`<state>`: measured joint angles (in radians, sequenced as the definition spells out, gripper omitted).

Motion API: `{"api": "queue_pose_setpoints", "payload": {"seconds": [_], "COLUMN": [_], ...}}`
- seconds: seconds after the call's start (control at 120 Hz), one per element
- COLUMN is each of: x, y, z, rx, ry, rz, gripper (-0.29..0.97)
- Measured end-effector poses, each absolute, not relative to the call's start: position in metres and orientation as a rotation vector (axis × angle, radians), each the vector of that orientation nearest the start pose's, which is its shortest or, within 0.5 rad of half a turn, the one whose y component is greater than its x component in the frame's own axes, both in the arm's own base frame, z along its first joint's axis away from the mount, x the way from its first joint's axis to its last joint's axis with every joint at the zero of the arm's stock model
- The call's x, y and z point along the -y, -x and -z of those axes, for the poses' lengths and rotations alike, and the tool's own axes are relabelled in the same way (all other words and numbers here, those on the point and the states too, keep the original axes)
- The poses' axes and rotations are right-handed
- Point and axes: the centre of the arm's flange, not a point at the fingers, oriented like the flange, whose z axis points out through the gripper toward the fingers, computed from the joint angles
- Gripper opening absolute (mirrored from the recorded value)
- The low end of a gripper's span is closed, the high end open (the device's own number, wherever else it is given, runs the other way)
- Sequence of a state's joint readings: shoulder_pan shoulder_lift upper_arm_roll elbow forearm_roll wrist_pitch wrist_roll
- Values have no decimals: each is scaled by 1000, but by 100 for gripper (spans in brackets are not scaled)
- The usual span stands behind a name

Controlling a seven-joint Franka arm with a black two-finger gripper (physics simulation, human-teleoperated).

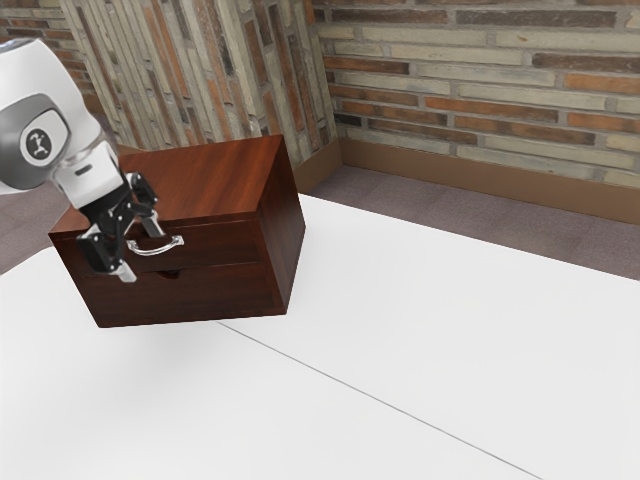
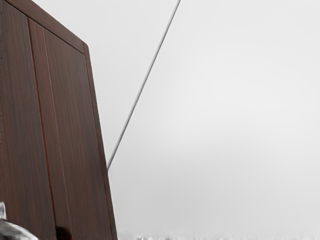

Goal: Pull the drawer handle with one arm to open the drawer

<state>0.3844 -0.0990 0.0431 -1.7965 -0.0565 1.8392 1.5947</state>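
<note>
A dark wooden drawer box [image 1: 215, 215] stands on the white table [image 1: 450, 340] at the exterior view's left. Its drawer front [image 1: 215, 252] carries a silver bar handle [image 1: 160, 245] and looks flush with the box. My black gripper [image 1: 128, 238] is at the handle's left end, open, one finger above the bar and one below it. In the wrist view the box's wooden front [image 2: 50, 150] rises close beside my hand, with a silver bit of the handle [image 2: 10, 232] at the edge.
A thin seam [image 1: 370, 398] runs across the table, also seen as the seam [image 2: 145, 85] in the wrist view. A brick wall [image 1: 480, 80] and brown floor [image 1: 480, 205] lie behind. The table stretches wide toward the exterior view's right.
</note>
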Motion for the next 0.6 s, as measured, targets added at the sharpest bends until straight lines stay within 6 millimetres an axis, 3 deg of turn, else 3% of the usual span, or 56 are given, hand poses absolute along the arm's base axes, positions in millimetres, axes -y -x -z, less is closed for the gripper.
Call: {"api": "queue_pose_setpoints", "payload": {"seconds": [0.392, 0.6], "x": [-232, -232], "y": [-511, -511], "z": [-589, -581], "rx": [-1608, -1590], "ry": [2576, 2583], "rz": [224, 226], "gripper": [68, 58]}}
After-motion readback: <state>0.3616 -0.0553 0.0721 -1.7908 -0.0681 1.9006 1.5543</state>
